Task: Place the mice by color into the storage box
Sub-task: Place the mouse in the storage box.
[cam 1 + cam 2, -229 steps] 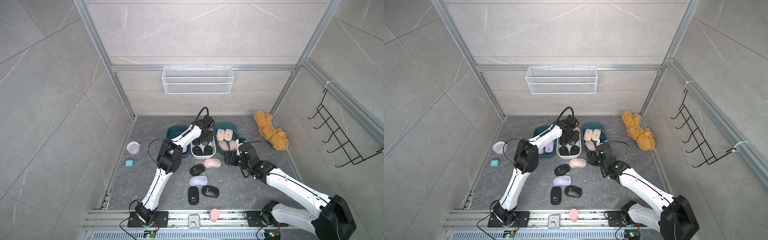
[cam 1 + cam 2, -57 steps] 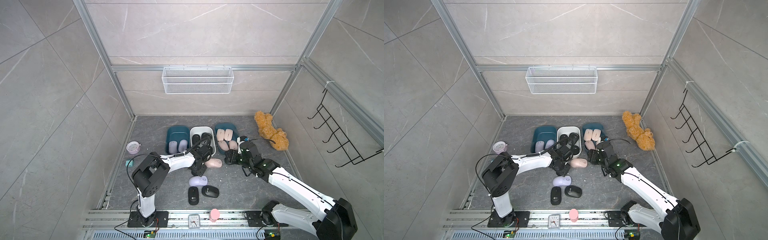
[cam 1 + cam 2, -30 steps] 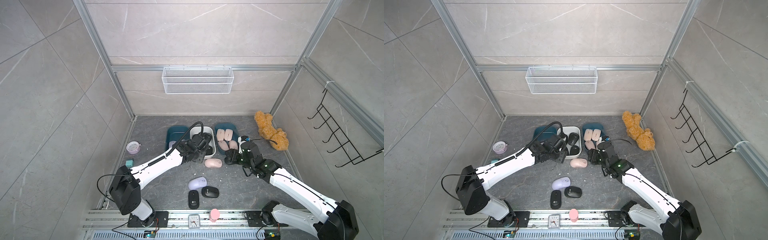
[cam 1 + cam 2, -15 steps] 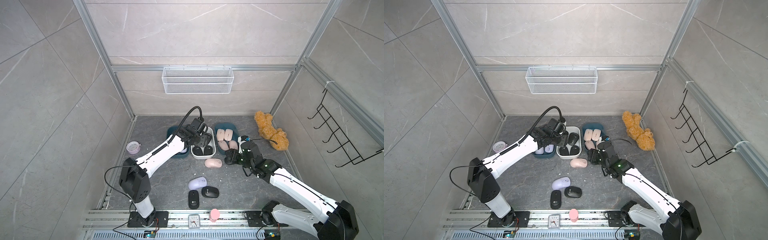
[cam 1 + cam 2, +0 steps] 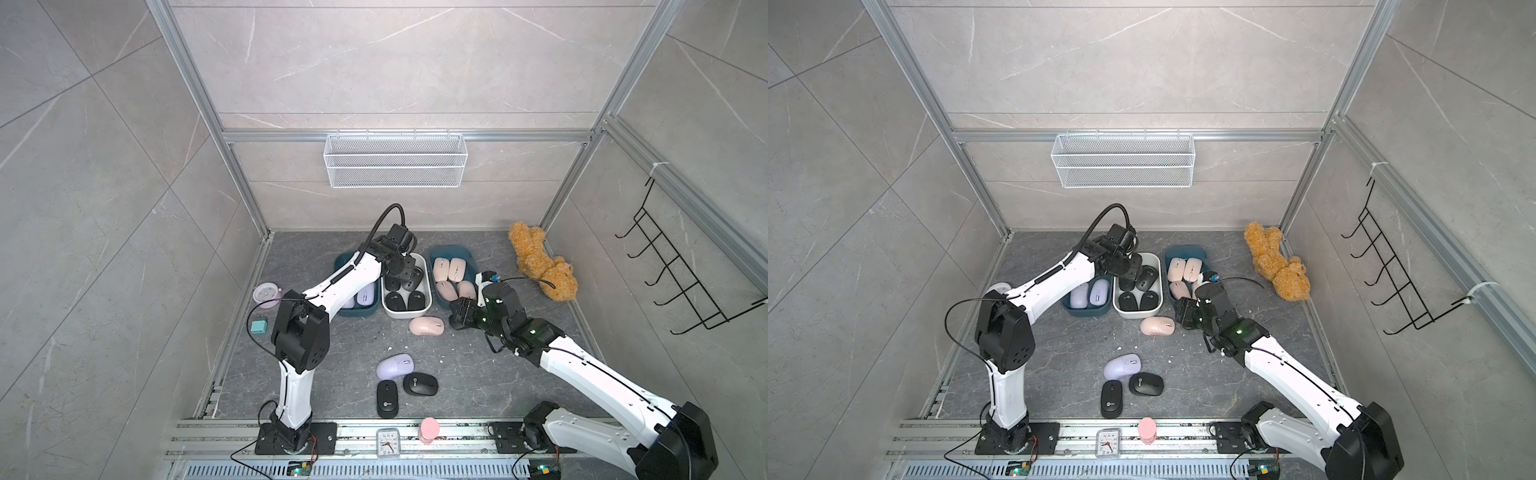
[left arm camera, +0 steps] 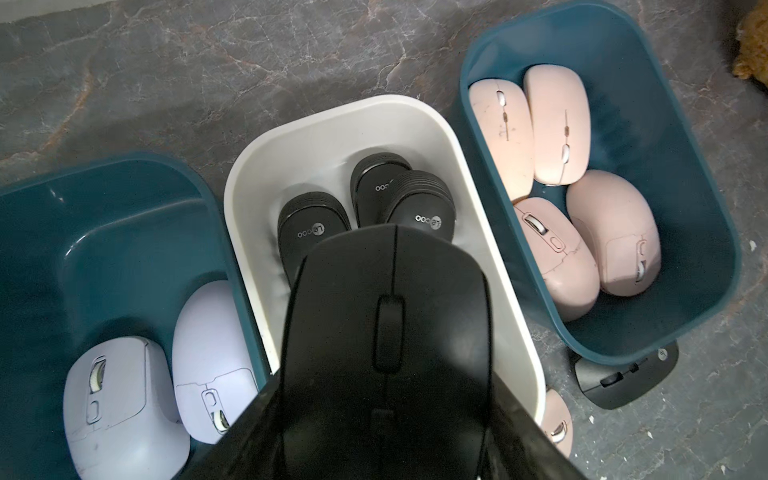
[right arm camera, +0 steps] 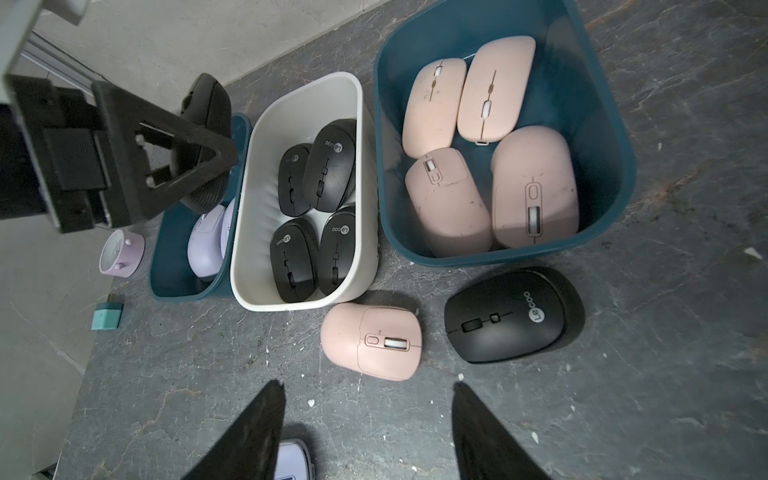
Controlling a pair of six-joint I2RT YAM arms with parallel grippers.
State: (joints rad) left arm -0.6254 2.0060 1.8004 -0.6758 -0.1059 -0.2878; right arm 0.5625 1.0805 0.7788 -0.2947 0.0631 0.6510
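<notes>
In both top views, your left claw [image 5: 401, 269] hangs at frame centre over the white bin [image 5: 405, 315]. The right claw [image 5: 455, 316] sits just beside a pink mouse [image 5: 427, 326] on the tabletop [image 5: 465, 374].

Left wrist: that claw grips a matte black mouse [image 6: 386, 332]. The binned black mice [image 6: 311, 232] read "Lecoo".

Right wrist: your claw is spread and empty. A loose black mouse [image 7: 513, 316] reads "Lecoo".

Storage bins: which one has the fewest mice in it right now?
The teal bin holding lilac mice: only two. The white bin has four black mice, the other teal bin four pink mice.
</notes>
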